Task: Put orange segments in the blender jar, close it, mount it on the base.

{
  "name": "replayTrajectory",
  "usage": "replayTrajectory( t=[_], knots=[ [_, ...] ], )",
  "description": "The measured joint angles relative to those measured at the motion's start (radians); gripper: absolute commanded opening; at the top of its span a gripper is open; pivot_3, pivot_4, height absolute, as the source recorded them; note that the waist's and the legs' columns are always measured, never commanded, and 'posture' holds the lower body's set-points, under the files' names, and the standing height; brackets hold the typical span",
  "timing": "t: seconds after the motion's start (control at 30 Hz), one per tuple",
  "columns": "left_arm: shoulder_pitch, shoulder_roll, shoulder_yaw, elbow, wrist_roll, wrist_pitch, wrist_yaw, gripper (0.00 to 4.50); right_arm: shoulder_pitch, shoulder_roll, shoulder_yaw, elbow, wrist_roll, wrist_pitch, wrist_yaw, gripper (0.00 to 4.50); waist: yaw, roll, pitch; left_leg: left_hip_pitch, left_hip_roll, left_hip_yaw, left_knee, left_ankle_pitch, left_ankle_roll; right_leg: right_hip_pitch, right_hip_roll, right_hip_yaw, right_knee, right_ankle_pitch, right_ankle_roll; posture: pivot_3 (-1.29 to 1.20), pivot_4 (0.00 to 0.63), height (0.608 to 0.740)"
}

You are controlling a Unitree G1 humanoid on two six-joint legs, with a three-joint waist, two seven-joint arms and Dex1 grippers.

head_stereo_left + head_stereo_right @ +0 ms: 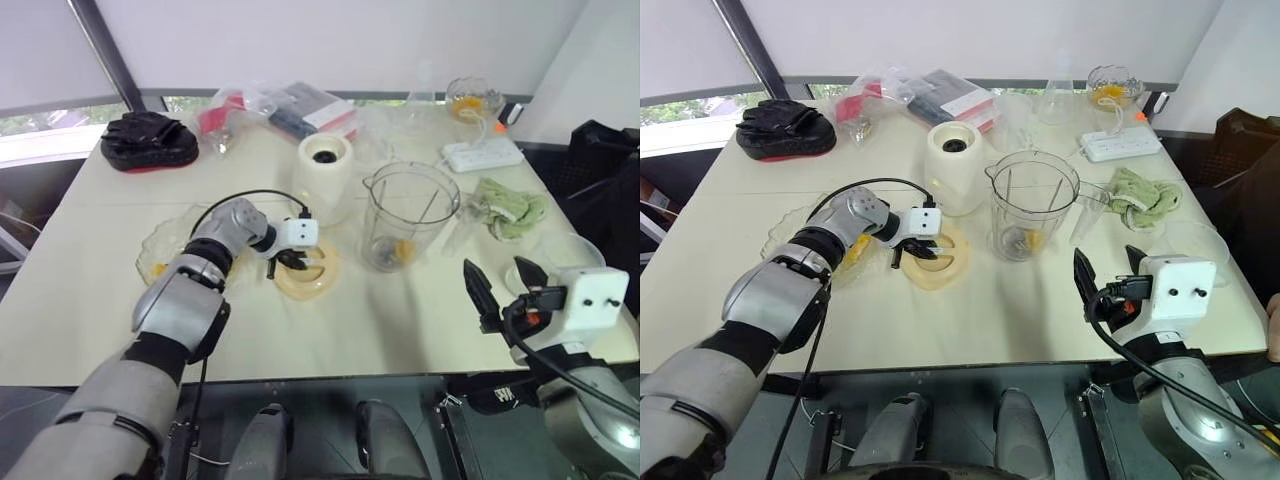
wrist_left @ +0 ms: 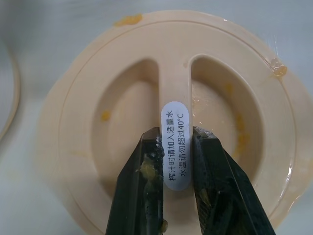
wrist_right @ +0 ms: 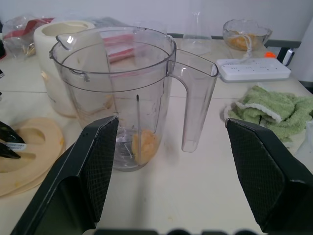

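**A:** We've got the left gripper (image 2: 176, 161) down on the flat cream-yellow lid (image 2: 122, 122), its two black fingers (image 2: 144, 181) pinched on the raised rib across the lid's middle, right where the white label sits. That reads as a clamp on the rib.

**B:** And our fingers are sticky: there's pulp on the pads and smears on the lid's rim. If the rib slides in that wet grip as we lift, the lid tips or drops back onto the table (image 1: 90, 290).

**A:** Moving outward, the lid lies just beside the blender jar (image 1: 408, 215), which stands upright with its handle toward our right. We can see orange segments (image 3: 144, 144) at its bottom, near the blades.

**B:** The base (image 1: 325, 170) stands just behind the lid, near the jar, dark socket up. We'd judge closing the jar as the step in hand.

**A:** The right gripper (image 3: 168, 161) hangs above the right side of the table with its fingers wide apart, lined up on the jar but not touching it.

**B:** That's the other risk. The jar is light and unsteadied; if we press the lid on off-centre, it could skid or topple toward the green cloth (image 1: 510, 208) and spill the fruit.
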Motion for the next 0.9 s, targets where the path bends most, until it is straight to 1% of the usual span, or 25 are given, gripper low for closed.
replayTrajectory(
  t=[0.2, 0.27, 0.33, 0.47, 0.63, 0.8, 0.9],
  knots=[
    [0.015, -0.001, 0.079, 0.001, -0.060, 0.006, -0.047, 0.24, -0.059, 0.073, 0.002, 0.020, -0.034, 0.036, 0.007, 3.64, 0.002, -0.002, 0.001, -0.002, 0.000, 0.000, 0.000, 0.000, 0.000, -0.001, 0.000, 0.000, 0.000, 0.000, 0.000, 0.00, 0.150, 0.740],
    [0.015, 0.001, 0.121, -0.008, -0.098, -0.012, -0.080, 0.24, -0.077, 0.105, 0.004, 0.058, -0.073, 0.036, 0.008, 3.64, 0.002, -0.002, 0.001, -0.002, 0.000, 0.000, 0.000, 0.000, 0.000, -0.001, 0.000, 0.000, 0.000, 0.001, -0.001, 0.00, 0.150, 0.740],
    [0.015, 0.011, 0.136, -0.034, -0.117, -0.052, -0.117, 0.24, -0.091, 0.136, 0.012, 0.103, -0.115, 0.036, 0.017, 3.64, 0.001, -0.002, 0.001, -0.002, 0.000, 0.000, 0.000, 0.000, 0.000, -0.002, 0.000, 0.000, 0.000, 0.002, -0.003, 0.00, 0.150, 0.740],
    [0.020, 0.012, 0.178, -0.101, -0.184, -0.074, -0.182, 0.24, -0.134, 0.166, 0.046, 0.178, -0.209, 0.038, 0.040, 3.64, -0.002, -0.002, 0.002, -0.002, 0.000, 0.000, 0.000, 0.000, 0.000, -0.002, 0.000, 0.000, 0.000, 0.003, -0.004, 0.00, 0.150, 0.740],
    [0.071, 0.027, 0.189, -0.294, -0.251, -0.052, -0.227, 0.24, -0.221, 0.216, 0.089, 0.297, -0.316, 0.027, 0.079, 3.64, -0.004, -0.002, 0.002, -0.001, 0.000, 0.000, -0.001, 0.000, 0.000, -0.002, 0.000, 0.000, 0.000, 0.002, -0.004, 0.00, 0.150, 0.740],
    [0.190, 0.087, 0.191, -0.600, -0.333, 0.095, -0.249, 0.24, -0.338, 0.277, 0.116, 0.477, -0.424, -0.036, 0.123, 3.64, -0.006, -0.001, 0.002, -0.001, 0.000, 0.000, -0.002, 0.000, 0.000, -0.003, 0.000, 0.000, 0.001, 0.003, -0.004, 0.00, 0.150, 0.740],
    [0.239, 0.131, 0.190, -0.717, -0.349, 0.160, -0.238, 0.24, -0.379, 0.290, 0.119, 0.558, -0.467, -0.063, 0.153, 3.64, -0.006, -0.001, 0.002, -0.001, 0.000, 0.000, -0.002, 0.000, 0.000, -0.003, 0.000, 0.000, 0.001, 0.003, -0.004, 0.00, 0.150, 0.740]
  ],
)
